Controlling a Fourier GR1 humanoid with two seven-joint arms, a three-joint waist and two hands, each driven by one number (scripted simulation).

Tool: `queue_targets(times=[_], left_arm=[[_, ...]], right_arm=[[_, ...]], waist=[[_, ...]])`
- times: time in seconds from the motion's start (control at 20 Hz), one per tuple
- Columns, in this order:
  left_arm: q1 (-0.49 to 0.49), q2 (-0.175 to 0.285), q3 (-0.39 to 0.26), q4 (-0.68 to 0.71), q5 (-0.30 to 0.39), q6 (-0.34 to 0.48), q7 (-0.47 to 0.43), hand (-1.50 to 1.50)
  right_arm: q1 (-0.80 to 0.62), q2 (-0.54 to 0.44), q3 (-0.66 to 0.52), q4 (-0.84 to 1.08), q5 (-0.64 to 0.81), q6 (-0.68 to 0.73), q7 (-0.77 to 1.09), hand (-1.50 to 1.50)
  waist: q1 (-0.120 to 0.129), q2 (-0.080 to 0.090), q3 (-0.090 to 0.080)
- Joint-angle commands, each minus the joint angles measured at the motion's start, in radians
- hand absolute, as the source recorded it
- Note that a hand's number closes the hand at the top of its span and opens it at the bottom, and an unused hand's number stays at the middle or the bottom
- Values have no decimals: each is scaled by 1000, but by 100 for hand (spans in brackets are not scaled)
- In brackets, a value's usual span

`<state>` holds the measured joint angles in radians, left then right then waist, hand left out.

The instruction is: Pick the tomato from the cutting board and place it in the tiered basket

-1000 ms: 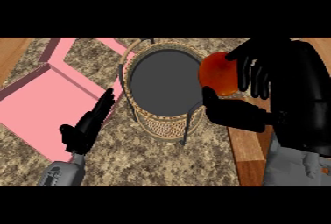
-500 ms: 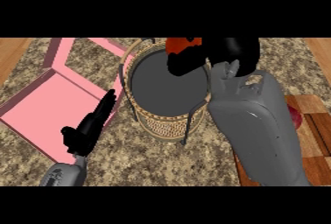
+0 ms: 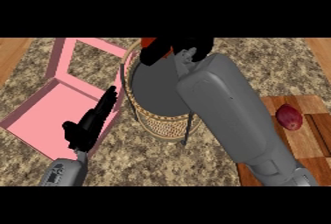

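Kitchen counter (image 3: 278, 65), seen from my head looking down: my right hand (image 3: 155, 54) is at the far rim of the tiered basket (image 3: 161, 127), fingers curled round the tomato (image 3: 149, 41). My grey right forearm (image 3: 226, 113) crosses the basket's dark top tier on a slant and covers much of it.

The tomato sits in that grasp at the upper edge of the view, over the basket's far side. Only a red sliver shows between my fingers, and I cannot tell whether it touches the basket. It is too hidden for me to say which way it points or where its long axis runs.

An open pink box (image 3: 58, 109) lies to the basket's left. My left hand (image 3: 87, 127) rests over its near right wall, fingers straight and pointing away from me, holding nothing.

On my right, the wooden cutting board (image 3: 304, 140) carries a dark red oval fruit (image 3: 290, 117), its long axis running aslant, from far left to near right.

By count: one basket, one pink box, one cutting board, one tomato, one dark red fruit, two hands.
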<state>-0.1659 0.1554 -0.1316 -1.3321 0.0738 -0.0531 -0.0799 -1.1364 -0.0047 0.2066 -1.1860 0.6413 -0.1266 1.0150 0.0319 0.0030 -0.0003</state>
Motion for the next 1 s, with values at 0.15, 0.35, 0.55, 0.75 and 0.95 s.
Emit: queue_targets(times=[0.15, 0.35, 0.55, 0.75, 0.95], left_arm=[[37, -6, -15, 4, -20, -6, -36, 0], [24, -7, 5, 41, -4, -19, -47, 0], [25, 14, 20, 18, 16, -52, -47, 0], [73, 30, 32, -59, 30, -44, 9, 0], [33, 25, 53, 24, 13, -24, -19, 0]], right_arm=[[-73, 4, -24, 89, -213, -179, 140, 150], [-10, 4, -43, 129, -345, -264, 112, -150], [-23, 4, -36, 101, -378, -378, 101, -150], [-5, 1, -16, 36, -216, -471, 138, -150], [-21, -100, -36, 57, -62, -502, 184, -150]], waist=[[8, -1, -1], [9, 4, -1], [-5, -1, -1], [-29, -14, 0], [-62, -17, -1]])
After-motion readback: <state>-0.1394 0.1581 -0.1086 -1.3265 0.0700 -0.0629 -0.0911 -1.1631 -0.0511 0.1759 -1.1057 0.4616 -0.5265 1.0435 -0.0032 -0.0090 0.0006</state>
